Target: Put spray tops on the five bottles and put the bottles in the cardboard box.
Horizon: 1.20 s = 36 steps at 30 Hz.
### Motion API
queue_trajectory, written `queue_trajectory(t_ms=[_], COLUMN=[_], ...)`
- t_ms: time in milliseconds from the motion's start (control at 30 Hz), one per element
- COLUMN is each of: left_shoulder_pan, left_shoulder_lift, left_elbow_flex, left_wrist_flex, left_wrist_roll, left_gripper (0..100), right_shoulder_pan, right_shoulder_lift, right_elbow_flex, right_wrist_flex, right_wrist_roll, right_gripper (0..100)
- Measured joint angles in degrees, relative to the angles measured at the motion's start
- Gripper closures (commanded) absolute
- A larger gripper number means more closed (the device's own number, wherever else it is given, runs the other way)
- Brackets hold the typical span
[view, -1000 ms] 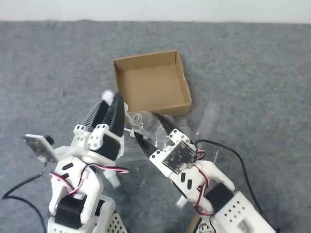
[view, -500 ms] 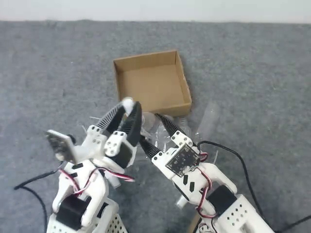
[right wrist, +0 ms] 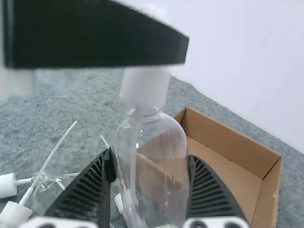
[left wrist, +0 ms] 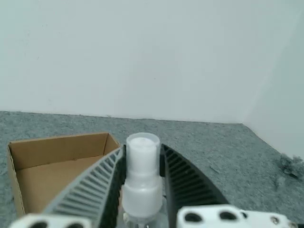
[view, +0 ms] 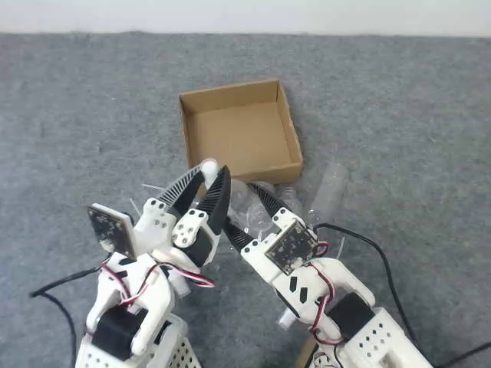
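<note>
White plastic marks the step in hand: fitting a spray top [left wrist: 141, 166] onto a bottle [right wrist: 151, 152]. The left pincer [view: 215, 172] pinches the spray top by its collar, jaws parted only by its width, just short of the box's [view: 238, 134] near wall. The right pincer [view: 238, 203] is spread to the clear bottle's girth and clamps it upright, also just before that wall. The spray top sits at the bottle's neck, its dip tube running down inside. The next move probably calls for pressing or twisting the spray top home while the bottle is held steady, then carrying the bottle into the box.
</note>
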Motion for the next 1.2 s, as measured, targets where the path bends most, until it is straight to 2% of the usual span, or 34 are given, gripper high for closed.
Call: queue_trajectory(t_ms=[233,400,600,800,1033,1200], left_shoulder_pan=[0.0,0.0,0.1,0.1,-9.0,-10.7], left_shoulder_lift=[0.0,0.0,0.0,0.0,0.0,0.0], left_elbow_flex=[0.0,0.0,-3.3,-4.2,-7.0,-7.3], left_wrist_flex=[0.8,1.8,10.9,11.2,11.2,11.2], left_wrist_roll=[0.0,-0.1,-0.1,-0.1,-0.1,-0.1], left_gripper=[89,77,76,76,76,76], right_shoulder_pan=[-0.3,-0.2,1.7,1.5,1.8,1.8], right_shoulder_lift=[-0.3,-0.3,-0.3,-0.3,-0.3,-0.3], right_elbow_flex=[0.0,0.0,0.0,-0.1,-0.1,-0.1], right_wrist_flex=[0.0,0.0,0.0,0.0,0.0,0.0], right_wrist_roll=[-3.1,-3.5,-6.5,-6.7,-6.7,-6.7], right_gripper=[99.2,99.2,99.2,99.2,99.2,99.2])
